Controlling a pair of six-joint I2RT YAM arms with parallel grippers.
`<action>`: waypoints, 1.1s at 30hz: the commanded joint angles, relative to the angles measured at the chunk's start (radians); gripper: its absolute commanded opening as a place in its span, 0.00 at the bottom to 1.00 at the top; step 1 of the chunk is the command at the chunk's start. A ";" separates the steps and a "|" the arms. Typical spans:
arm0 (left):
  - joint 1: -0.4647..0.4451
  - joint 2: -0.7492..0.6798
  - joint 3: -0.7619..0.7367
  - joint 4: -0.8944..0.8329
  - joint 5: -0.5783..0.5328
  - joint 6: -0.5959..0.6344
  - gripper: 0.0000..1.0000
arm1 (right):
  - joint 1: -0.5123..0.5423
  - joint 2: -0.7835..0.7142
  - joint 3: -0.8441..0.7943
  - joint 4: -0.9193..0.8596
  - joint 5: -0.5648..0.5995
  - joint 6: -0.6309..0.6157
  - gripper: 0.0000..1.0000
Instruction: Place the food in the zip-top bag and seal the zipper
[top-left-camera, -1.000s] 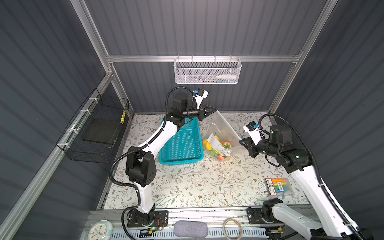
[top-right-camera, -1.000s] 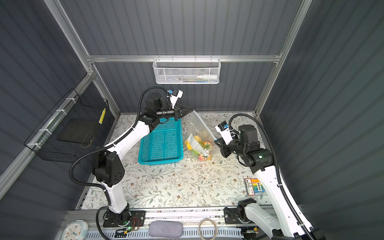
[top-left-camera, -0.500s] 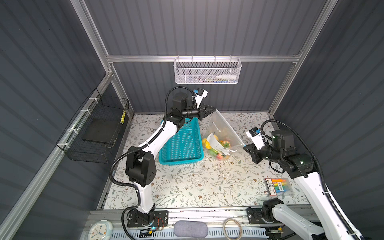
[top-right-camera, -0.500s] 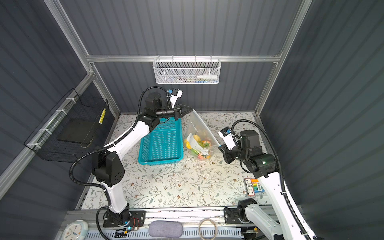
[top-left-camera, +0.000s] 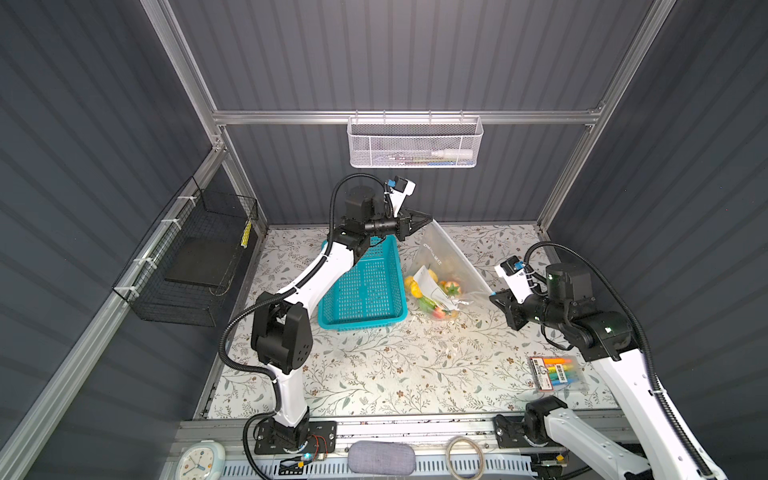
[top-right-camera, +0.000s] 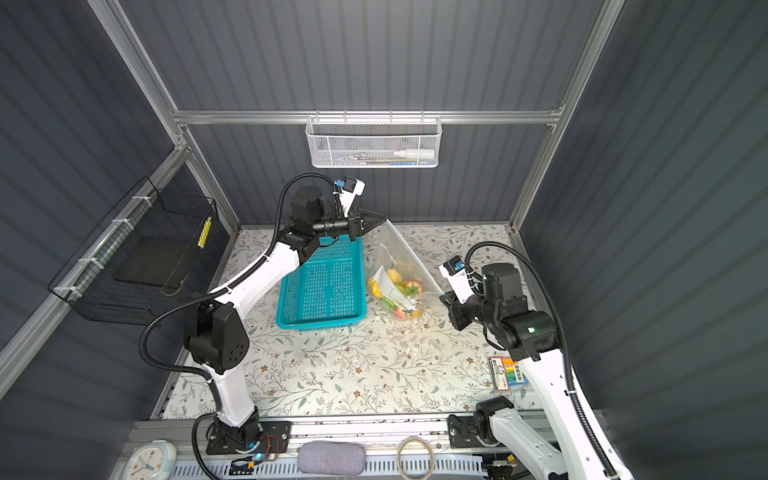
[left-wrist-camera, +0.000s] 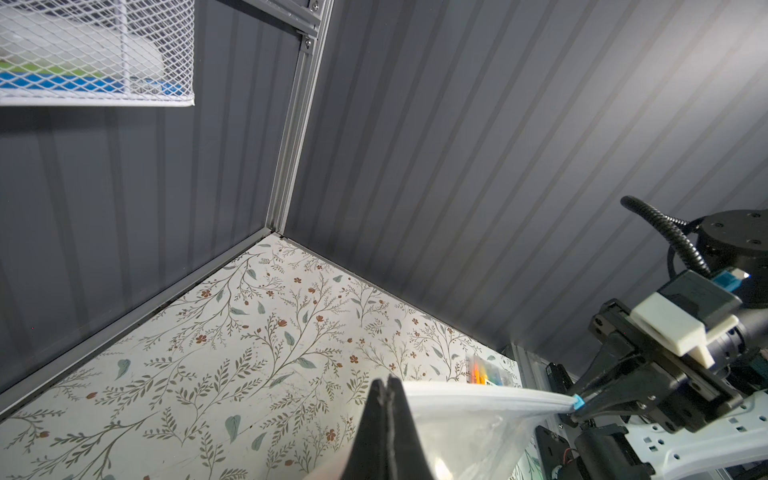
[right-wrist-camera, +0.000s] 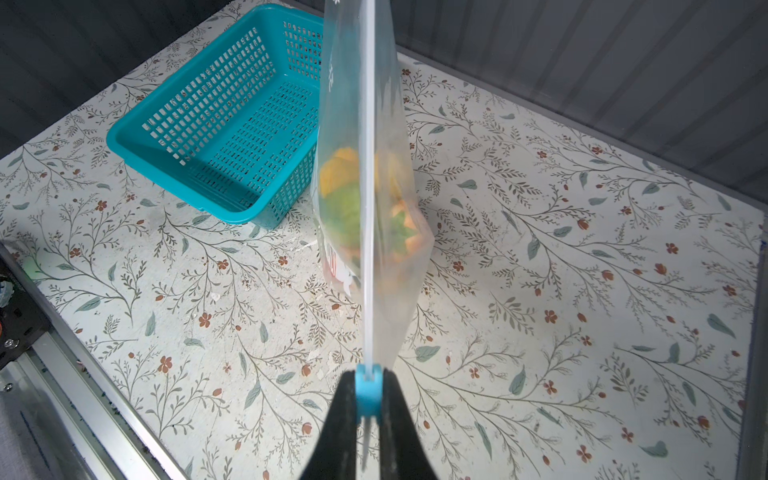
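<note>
I have right pincer (right-wrist-camera: 368, 409) pinching slider (right-wrist-camera: 368, 392), left pincer (left-wrist-camera: 387, 388) clamping far corner of zip-top bag (top-left-camera: 444, 257); zipper (right-wrist-camera: 367, 208) runs taut between them.

Inside the zip-top bag (right-wrist-camera: 349, 104), the food (right-wrist-camera: 345, 195) is a blur of yellow, green and orange in the right wrist view; the pieces cannot be counted. In both top views the bag's white label (top-left-camera: 429, 286) covers part of them. Away from the bag, the right arm (top-right-camera: 548, 386) hides one edge of the marker pack (top-right-camera: 505, 374).
</note>
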 joint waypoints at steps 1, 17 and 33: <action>0.045 -0.009 -0.001 0.072 -0.071 -0.009 0.00 | -0.007 -0.016 -0.011 -0.143 0.030 0.004 0.01; -0.007 -0.048 -0.060 0.079 0.035 0.004 0.00 | -0.008 0.076 0.073 0.007 -0.098 0.031 0.38; -0.034 -0.060 -0.043 0.039 0.040 0.029 0.00 | -0.006 0.333 0.179 0.208 -0.136 -0.026 0.52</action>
